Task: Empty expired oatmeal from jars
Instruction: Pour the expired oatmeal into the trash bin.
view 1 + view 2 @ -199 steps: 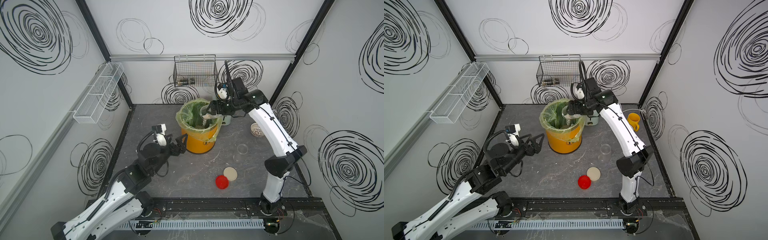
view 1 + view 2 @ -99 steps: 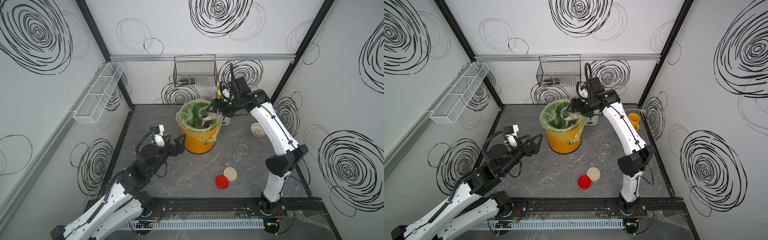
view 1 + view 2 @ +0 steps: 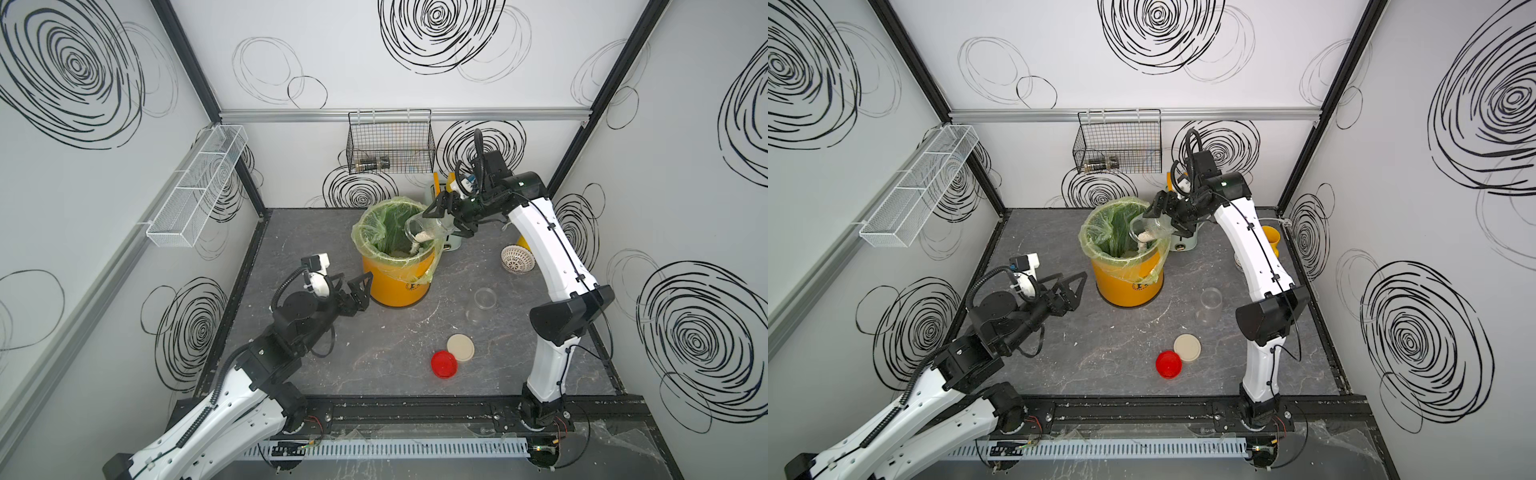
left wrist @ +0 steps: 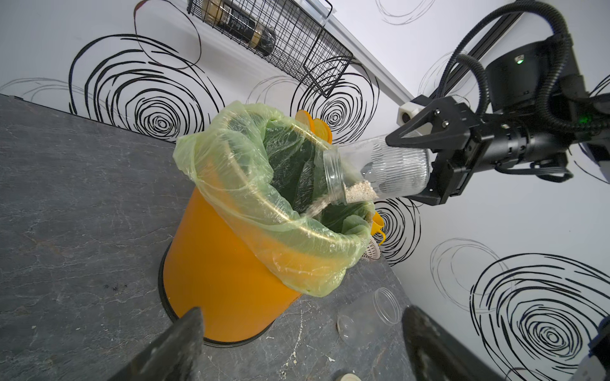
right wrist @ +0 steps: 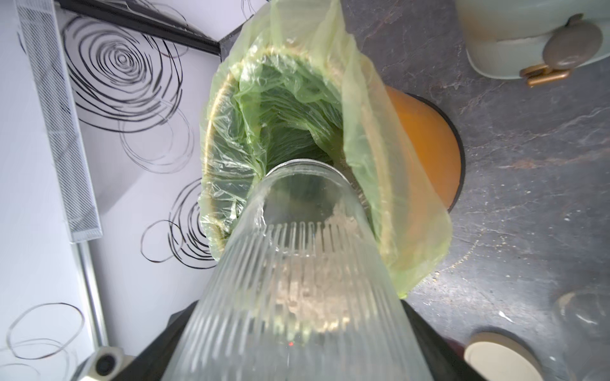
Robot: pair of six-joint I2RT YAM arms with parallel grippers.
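Note:
My right gripper [image 3: 446,222] is shut on a clear ribbed jar [image 3: 424,230], which is tipped mouth-down over the orange bucket [image 3: 399,282] with the green liner. Pale oatmeal [image 4: 358,194] lies at the jar's neck and spills in a thin stream into the liner. In the right wrist view the jar [image 5: 297,264] fills the space between the black fingers. A second clear jar [image 3: 484,299], lidless and empty, rests on the table to the right of the bucket. My left gripper [image 3: 353,282] is open and empty, just left of the bucket.
A red lid [image 3: 444,364] and a cream lid [image 3: 460,347] lie side by side near the table's front. Behind the bucket stands a pale green toaster [image 5: 501,49]. A white strainer [image 3: 517,259] and a yellow mug [image 3: 1273,241] are at the right, with a wire basket [image 3: 390,145] on the back wall.
The right arm has barely shifted but has turned, tipping the jar further over the bucket's rim, and oatmeal now streams out. The left arm has barely moved.

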